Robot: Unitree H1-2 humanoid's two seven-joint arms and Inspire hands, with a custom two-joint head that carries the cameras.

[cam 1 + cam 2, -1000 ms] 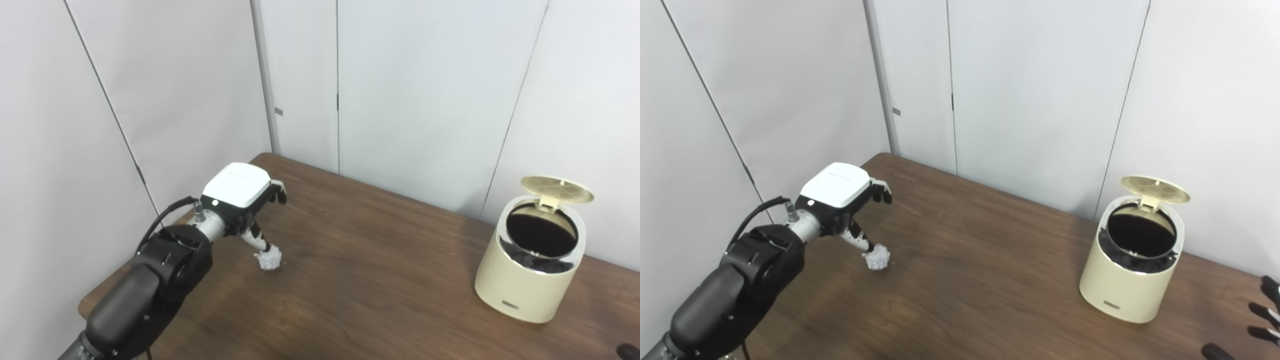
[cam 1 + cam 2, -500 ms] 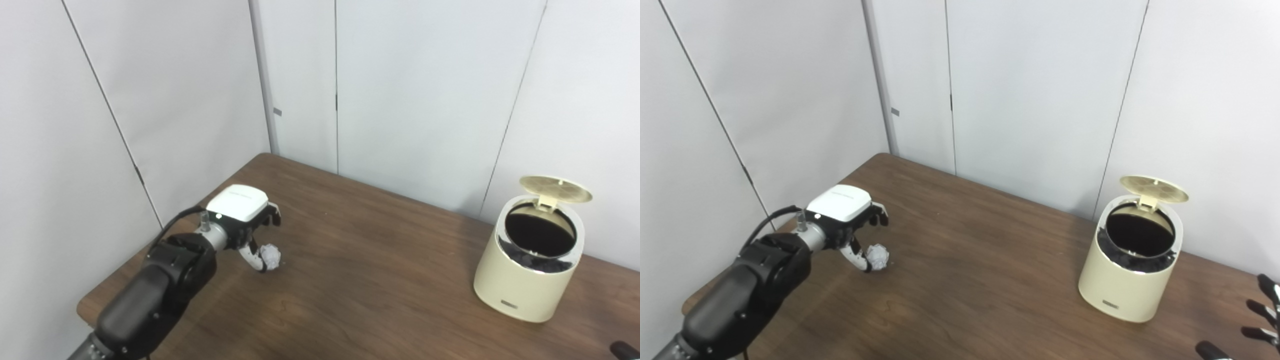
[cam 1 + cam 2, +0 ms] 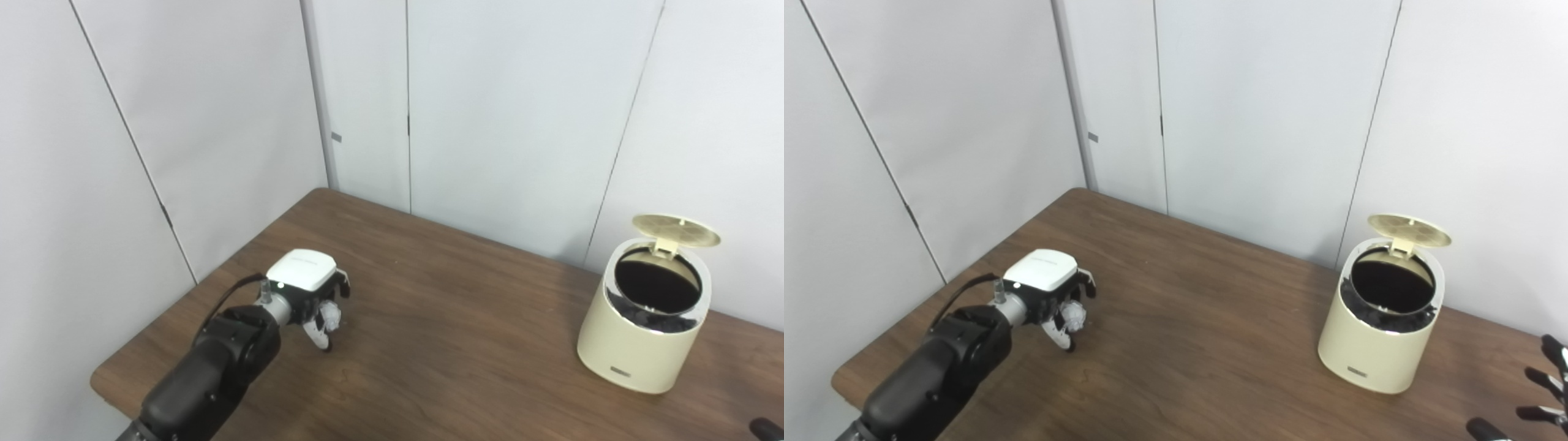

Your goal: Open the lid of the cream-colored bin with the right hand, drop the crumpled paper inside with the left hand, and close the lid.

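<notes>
The cream-colored bin [image 3: 637,349] stands at the right of the wooden table [image 3: 465,343], near the wall. Its lid [image 3: 675,223] is tipped up at the back, and the dark inside [image 3: 656,286] shows. The crumpled white paper [image 3: 331,315] lies on the table at the left. My left hand [image 3: 315,297] is low over it, with the thumb in front and the fingers [image 3: 343,286] reaching past it, still apart. My right hand [image 3: 1546,392] rests open with spread fingers at the table's bottom right corner, away from the bin.
White wall panels [image 3: 490,122] close the table in at the back and left. The table's left edge [image 3: 101,386] is close beside my left arm. Bare tabletop lies between the paper and the bin.
My left hand has come down and in, from above the paper to low around it. The paper now sits between thumb and fingers. The view has shifted slightly.
</notes>
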